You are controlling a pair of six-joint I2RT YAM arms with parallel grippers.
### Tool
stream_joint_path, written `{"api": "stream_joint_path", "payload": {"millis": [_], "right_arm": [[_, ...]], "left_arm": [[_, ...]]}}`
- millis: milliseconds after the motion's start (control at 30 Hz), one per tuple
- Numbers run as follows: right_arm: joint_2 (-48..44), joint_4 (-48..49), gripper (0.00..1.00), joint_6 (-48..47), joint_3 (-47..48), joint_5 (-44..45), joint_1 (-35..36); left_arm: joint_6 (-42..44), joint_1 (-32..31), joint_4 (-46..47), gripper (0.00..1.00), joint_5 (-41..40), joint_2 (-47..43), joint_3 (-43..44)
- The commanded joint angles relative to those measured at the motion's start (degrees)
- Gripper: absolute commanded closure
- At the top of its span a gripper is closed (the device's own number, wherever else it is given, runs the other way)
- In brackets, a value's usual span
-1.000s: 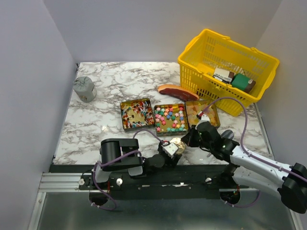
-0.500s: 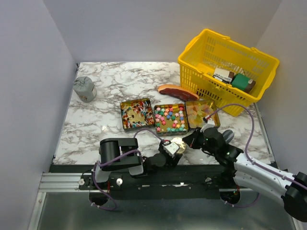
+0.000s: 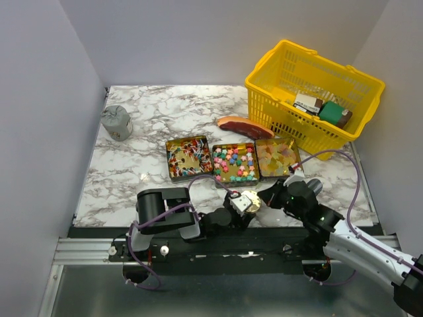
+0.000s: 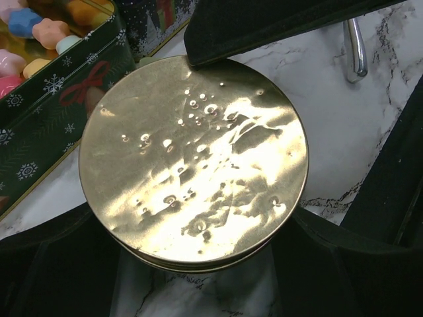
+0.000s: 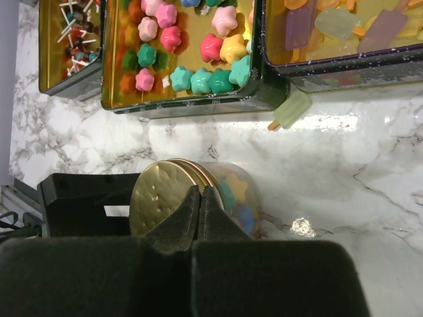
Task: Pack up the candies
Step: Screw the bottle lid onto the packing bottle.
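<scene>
Marble table (image 3: 145, 112), both arms working at its near edge. A row of three open tins mid-table: the left tin (image 5: 69, 91) holds the red/blue/white wrapped candies (image 3: 188, 157), the middle tin (image 5: 198, 107) the pastel star candies (image 3: 234, 163), and the right tin (image 5: 344, 66) the translucent yellow-orange candies (image 3: 277, 155). One stray pale-green piece (image 5: 289, 110) lies on the marble, just beside the front walls of the middle and right tins. In front of the middle tin a clear jar (image 5: 236, 198) stands upright, with a few star candies visible inside; its gold lid (image 4: 193, 162) is on and faces up. Left gripper (image 3: 243, 203): fingers spread wide, one on each side of the jar, and from where I stand they seem to clamp it. Right gripper (image 5: 200, 191): fingers pressed fully together with nothing between them, their joined tip touching the rim of the lid where it meets the glass. Further back, a reddish-brown slab (image 3: 243, 125) lies between the tins and a yellow mesh basket (image 3: 277, 72) at the far right corner; boxed packets (image 3: 322, 109) sit inside the basket. A grey pouch (image 3: 116, 122) stands alone near the left edge, well apart from the rest.
</scene>
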Motion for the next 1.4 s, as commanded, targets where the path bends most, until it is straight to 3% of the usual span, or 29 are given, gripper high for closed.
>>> {"api": "stream_joint_path", "payload": {"millis": [0, 67, 100, 133, 200, 267, 733, 1033, 1133, 1367], "right_arm": [[0.8, -21.4, 0.99, 3.9, -2.1, -17.3, 3.4], [1.3, -22.5, 0.92, 5.2, -0.9, -13.7, 3.4], [1.4, -22.7, 0.74, 5.6, -0.2, -12.4, 3.4], [1.4, -22.8, 0.68, 5.7, 1.3, -11.3, 3.5], [2.0, -22.7, 0.51, 6.0, 3.1, -8.3, 3.4], [2.8, -22.0, 0.48, 5.3, 5.5, -7.6, 3.4], [12.0, -19.5, 0.48, 4.8, 7.1, -6.9, 3.5], [12.1, -19.4, 0.52, 6.2, 8.0, -3.9, 3.5], [10.6, -19.7, 0.51, 5.9, 9.1, -3.1, 3.5], [9.2, -22.1, 0.51, 5.1, 12.4, -0.3, 3.4]], "left_arm": [[-6.3, 4.0, -13.2, 0.48, 0.1, 4.3, 0.9], [-5.3, 3.6, -12.5, 0.43, 0.7, 3.7, 0.1], [-5.0, 3.6, -12.3, 0.40, 1.1, 2.9, -0.2], [-4.9, 3.5, -12.1, 0.32, 1.5, 2.5, -0.4], [-4.8, 3.5, -11.7, 0.24, 2.3, 1.6, -0.9], [-4.8, 3.5, -11.6, 0.18, 2.9, 1.0, -1.3], [-8.4, 3.5, -10.5, 0.01, 8.0, -4.6, -4.1], [-14.0, 3.5, -11.9, 0.01, 8.9, -16.4, -10.5], [-16.7, 3.6, -14.9, 0.01, 8.2, -21.8, -11.9], [-20.9, 5.3, -31.8, 0.01, 7.4, -33.2, -8.8]]}}
